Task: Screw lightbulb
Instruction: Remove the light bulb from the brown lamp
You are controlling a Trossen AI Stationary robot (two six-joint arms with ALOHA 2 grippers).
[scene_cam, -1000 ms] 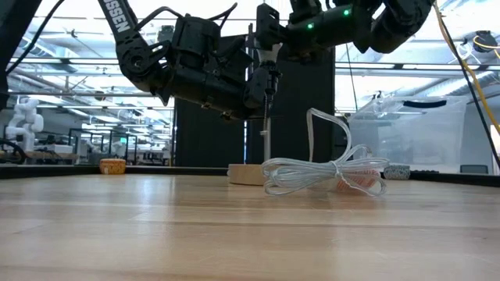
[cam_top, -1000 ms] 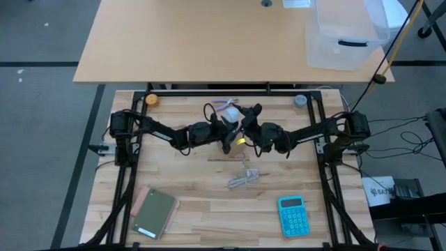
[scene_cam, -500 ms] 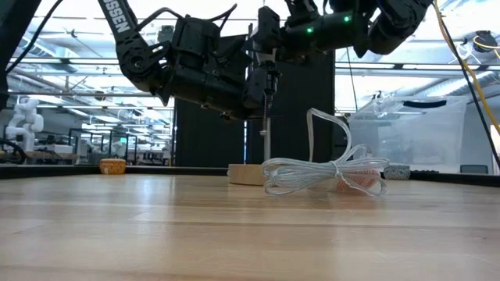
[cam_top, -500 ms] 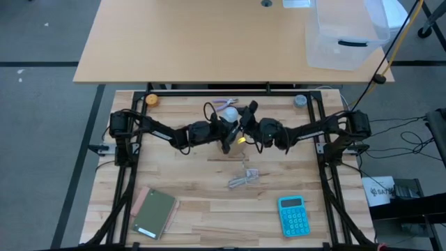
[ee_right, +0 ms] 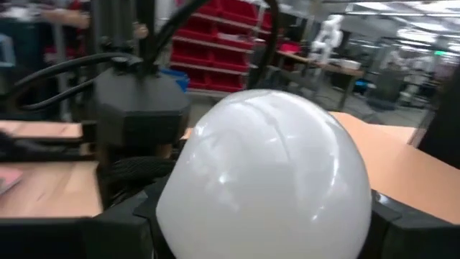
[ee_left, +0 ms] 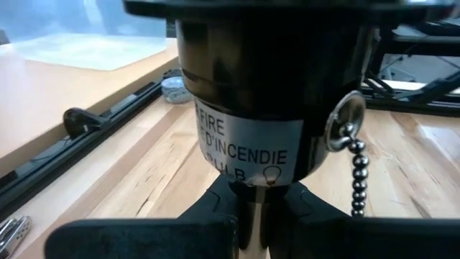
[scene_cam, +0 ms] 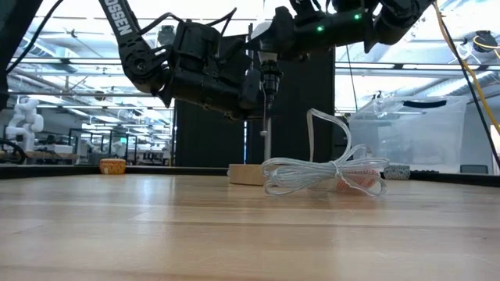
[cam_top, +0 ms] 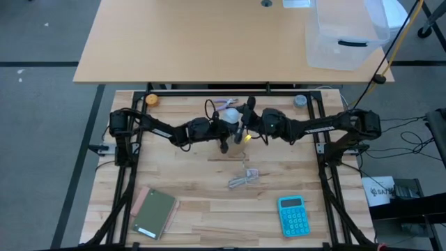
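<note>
The right gripper [cam_top: 245, 123] pinches the lightbulb [ee_right: 264, 176] — the left gripper [ee_left: 250, 210] clamps the socket [ee_left: 269, 93] stem.

Grey floor [cam_top: 42, 139], tan desk [cam_top: 195, 42] beyond, bright ceiling lights [scene_cam: 62, 55] overhead.

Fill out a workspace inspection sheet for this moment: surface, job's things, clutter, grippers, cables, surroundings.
Surface: wooden slat table.
Job's things: lightbulb held over the black socket, mid-table.
Clutter: blue calculator, green notebook, coiled white cable, orange roll.
Grippers: left gripper shut on the socket's stem; right gripper closed around the lightbulb.
Cables: pull chain hangs from the socket; cables lie on the floor at right.
Surroundings: second table with clear bin.
</note>
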